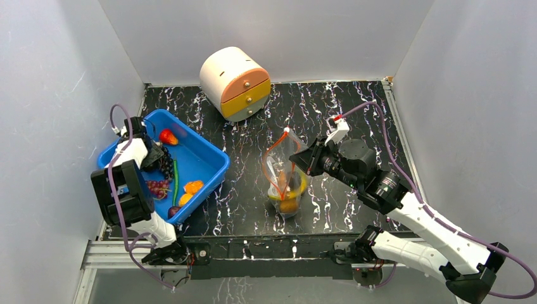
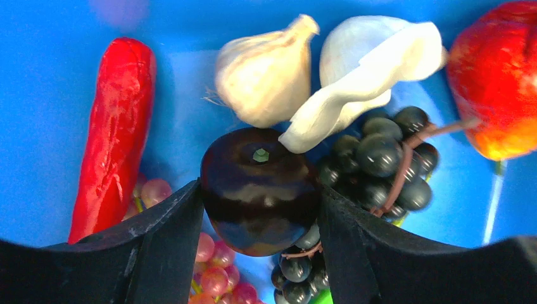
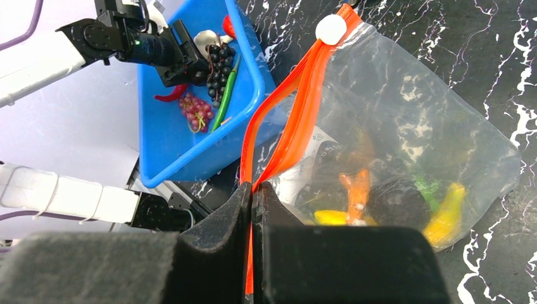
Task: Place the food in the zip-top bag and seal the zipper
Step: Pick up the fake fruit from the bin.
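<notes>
White shells and black joint housings are showing on both arms. The left arm (image 1: 131, 154) is wearing a boxy black block, the right arm (image 1: 437, 226) a round black motor. Purple cables (image 1: 370, 103) are looping off each wrist. The left gripper's fingers (image 2: 158, 247) and the right gripper's fingers (image 3: 215, 234) are looking matte black and wedge-shaped.

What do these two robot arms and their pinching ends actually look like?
Both are slim white tubes joined by chunky black cylindrical joints, the left arm and the right arm alike. A thin purple cable loops loosely along each. The left tool and the right tool each have two matte black, blocky fingers. No sleeves or readable markings show.
</notes>
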Robot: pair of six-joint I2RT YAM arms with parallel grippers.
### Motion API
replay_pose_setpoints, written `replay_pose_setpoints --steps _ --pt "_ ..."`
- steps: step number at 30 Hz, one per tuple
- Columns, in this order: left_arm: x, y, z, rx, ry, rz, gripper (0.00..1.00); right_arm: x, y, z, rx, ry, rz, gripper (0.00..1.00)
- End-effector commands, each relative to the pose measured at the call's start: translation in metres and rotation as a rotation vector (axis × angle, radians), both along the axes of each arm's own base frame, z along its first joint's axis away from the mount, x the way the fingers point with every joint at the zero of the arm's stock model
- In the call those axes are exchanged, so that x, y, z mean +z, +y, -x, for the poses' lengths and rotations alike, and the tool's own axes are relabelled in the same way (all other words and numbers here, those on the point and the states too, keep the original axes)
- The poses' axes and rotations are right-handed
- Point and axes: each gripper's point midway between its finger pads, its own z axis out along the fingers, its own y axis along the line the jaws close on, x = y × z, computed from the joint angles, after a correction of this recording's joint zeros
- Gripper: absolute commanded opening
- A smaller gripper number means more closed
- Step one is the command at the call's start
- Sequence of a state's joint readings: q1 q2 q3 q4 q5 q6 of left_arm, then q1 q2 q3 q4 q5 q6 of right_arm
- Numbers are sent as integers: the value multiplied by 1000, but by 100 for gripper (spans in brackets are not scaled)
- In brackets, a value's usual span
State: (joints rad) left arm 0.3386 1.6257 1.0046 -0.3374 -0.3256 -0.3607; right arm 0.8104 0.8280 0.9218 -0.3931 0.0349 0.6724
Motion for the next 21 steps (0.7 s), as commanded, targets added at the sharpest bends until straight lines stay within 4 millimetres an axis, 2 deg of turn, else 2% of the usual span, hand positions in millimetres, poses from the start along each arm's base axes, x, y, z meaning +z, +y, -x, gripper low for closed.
replay_pose_setpoints --steps 1,6,11,16,19,21 --pt "38 -19 -5 -45 -133 61 52 25 0 -4 -16 -60 -61 0" --pt "55 -27 -2 -64 -186 73 49 20 0 -4 -21 -49 -50 0" --pt "72 -50 -8 -117 -232 148 48 19 -1 -8 -38 -43 -37 0" --pt "122 -64 -19 -185 -354 161 47 14 -5 -11 -65 -36 -23 0" --pt "149 -83 -26 -264 -429 202 46 11 -6 -12 -77 -31 -18 0" --pt "164 -103 -30 -346 -470 246 46 10 -7 -12 -83 -28 -14 0"
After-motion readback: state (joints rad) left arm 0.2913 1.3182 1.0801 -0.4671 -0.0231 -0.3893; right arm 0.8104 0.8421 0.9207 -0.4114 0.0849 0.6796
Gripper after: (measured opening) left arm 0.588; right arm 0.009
